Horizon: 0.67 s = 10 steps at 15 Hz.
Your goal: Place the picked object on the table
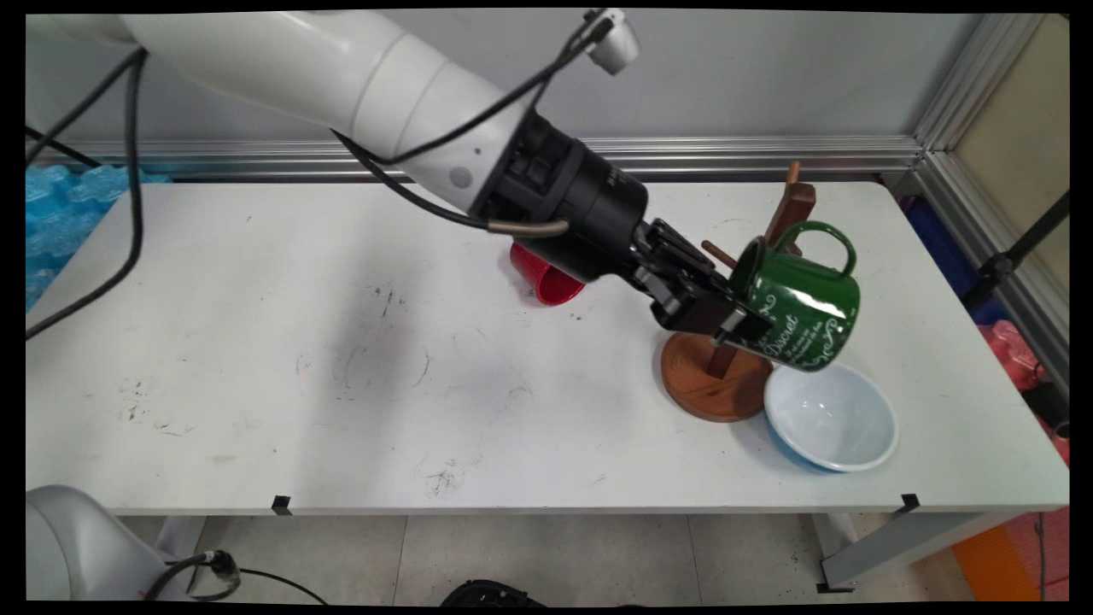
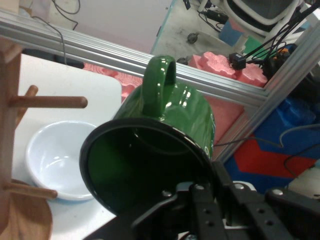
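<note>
In the pincer [image 1: 741, 323], empty green mug [image 1: 803, 312]

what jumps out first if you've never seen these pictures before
The glossy green mug stands out first: the end effector holds it by the rim, tipped on its side above the table's right part. Just behind and below it stands a wooden mug tree with a round base, and a white bowl sits beside that base. A red cup peeks out from behind the arm, mid-table.

Main view looks down across the table [image 1: 341, 359]; hand view, close, shares the mug [image 2: 170, 150]
</note>
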Each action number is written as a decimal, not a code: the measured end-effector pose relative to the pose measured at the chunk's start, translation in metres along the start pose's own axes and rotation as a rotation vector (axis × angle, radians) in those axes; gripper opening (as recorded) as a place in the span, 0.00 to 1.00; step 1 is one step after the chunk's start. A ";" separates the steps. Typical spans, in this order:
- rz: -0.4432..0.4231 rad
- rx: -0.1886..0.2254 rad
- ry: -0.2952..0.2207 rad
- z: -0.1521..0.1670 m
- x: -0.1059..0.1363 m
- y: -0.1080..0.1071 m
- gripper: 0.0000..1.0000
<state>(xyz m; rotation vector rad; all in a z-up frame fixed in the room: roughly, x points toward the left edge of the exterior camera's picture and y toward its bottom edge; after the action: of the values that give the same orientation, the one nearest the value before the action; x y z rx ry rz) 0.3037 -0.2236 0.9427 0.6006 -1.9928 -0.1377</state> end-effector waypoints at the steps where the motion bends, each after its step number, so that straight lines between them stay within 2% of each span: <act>1: 0.010 0.007 -0.007 -0.006 0.001 0.001 0.00; 10: 0.081 0.147 -0.121 -0.069 -0.007 -0.009 0.00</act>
<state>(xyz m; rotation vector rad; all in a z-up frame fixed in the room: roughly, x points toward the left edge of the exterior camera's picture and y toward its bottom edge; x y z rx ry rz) 0.3685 -0.2179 0.9676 0.6163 -2.1542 0.0222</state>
